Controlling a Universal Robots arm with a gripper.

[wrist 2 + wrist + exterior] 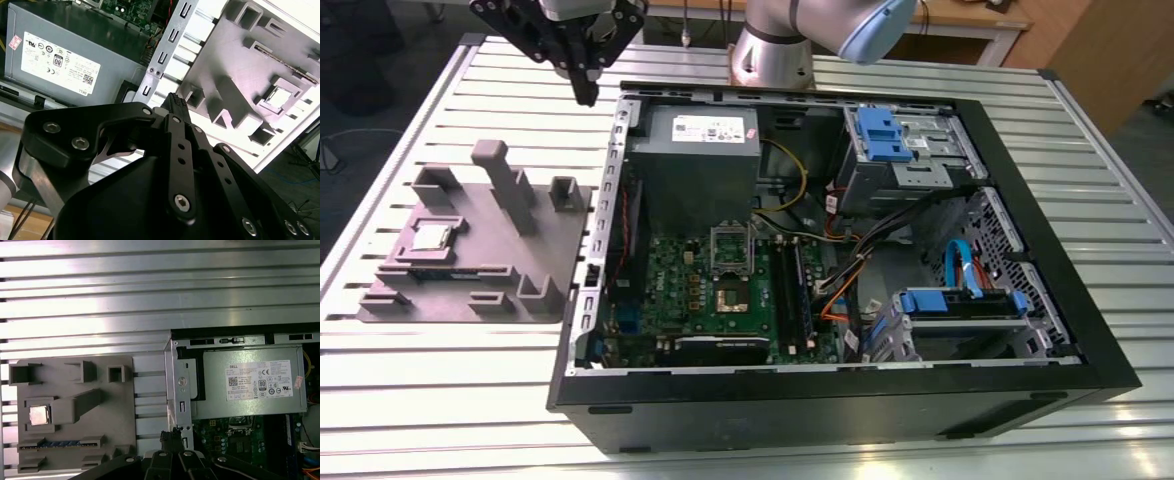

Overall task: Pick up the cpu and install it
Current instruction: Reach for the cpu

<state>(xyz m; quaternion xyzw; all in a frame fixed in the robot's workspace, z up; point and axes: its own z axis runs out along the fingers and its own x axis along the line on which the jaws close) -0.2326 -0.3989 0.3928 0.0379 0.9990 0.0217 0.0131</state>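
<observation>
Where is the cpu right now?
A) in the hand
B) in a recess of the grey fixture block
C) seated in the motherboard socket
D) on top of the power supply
B: the cpu lies in a recess of the grey fixture block, apart from the hand.

Bright light is glaring white off the ribbed counter (100, 295) beyond the fingers (177, 135) in both wrist views, while the open computer case (854, 415) beside them is lying dim and shadowed inside.

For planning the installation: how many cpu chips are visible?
1. The cpu lies in a square pocket of the grey fixture block, at the exterior view's left of the computer case. More may be hidden.
</observation>
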